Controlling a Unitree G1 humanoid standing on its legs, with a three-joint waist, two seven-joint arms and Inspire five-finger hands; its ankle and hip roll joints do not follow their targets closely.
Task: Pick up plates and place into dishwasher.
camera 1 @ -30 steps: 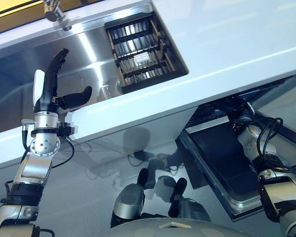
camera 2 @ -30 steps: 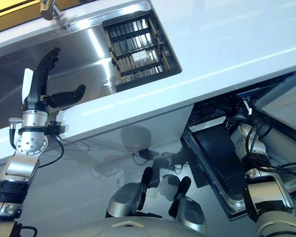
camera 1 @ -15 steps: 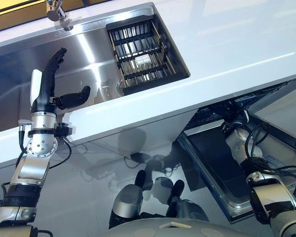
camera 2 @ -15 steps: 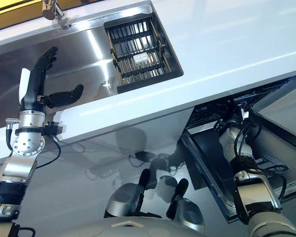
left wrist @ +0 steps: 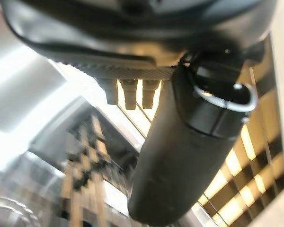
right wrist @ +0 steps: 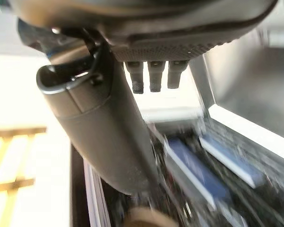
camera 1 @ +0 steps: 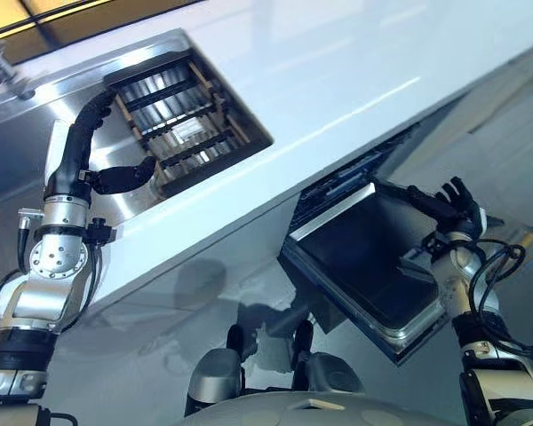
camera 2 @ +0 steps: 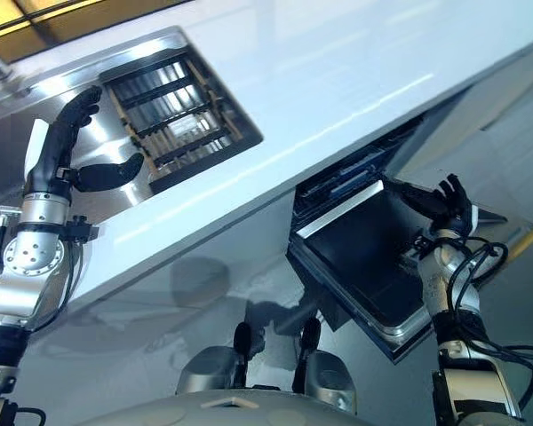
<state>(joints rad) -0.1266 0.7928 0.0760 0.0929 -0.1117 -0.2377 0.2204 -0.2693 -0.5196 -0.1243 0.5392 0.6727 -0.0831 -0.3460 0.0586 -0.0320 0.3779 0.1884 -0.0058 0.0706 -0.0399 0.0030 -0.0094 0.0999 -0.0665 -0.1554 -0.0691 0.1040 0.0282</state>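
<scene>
Both hands are seen with fingers extended and nothing held. Raised over the steel sink point(camera 1: 18, 169), the left hand point(camera 1: 80, 169) is shown upright, its fingers reaching up and its thumb stretched sideways toward a dark dish rack point(camera 1: 182, 120) that is set in the sink just beyond the thumb tip. In the left wrist view, the thumb point(left wrist: 189, 142) is seen standing out from the palm, with the short fingertips point(left wrist: 132, 97) in a row beside it and the rack's bars blurred past them. A tap point(camera 1: 4, 75) is seen at the far edge of the sink, away from the fingers. A white table point(camera 1: 355, 80) is spread from the sink toward the robot's right. Below the table's front edge, the right hand point(camera 2: 440, 204) is held spread and empty just over the far corner of the opened dishwasher door point(camera 1: 364, 257), whose dark inner face is tilted upward; whether the fingers touch the door cannot be told. Behind the door, under the table, the dishwasher point(camera 2: 355, 173) interior is visible, and blurred blue and white shapes are shown past the fingers in the right wrist view. No plate can be made out in either hand; whether any stands in the rack cannot be told.
</scene>
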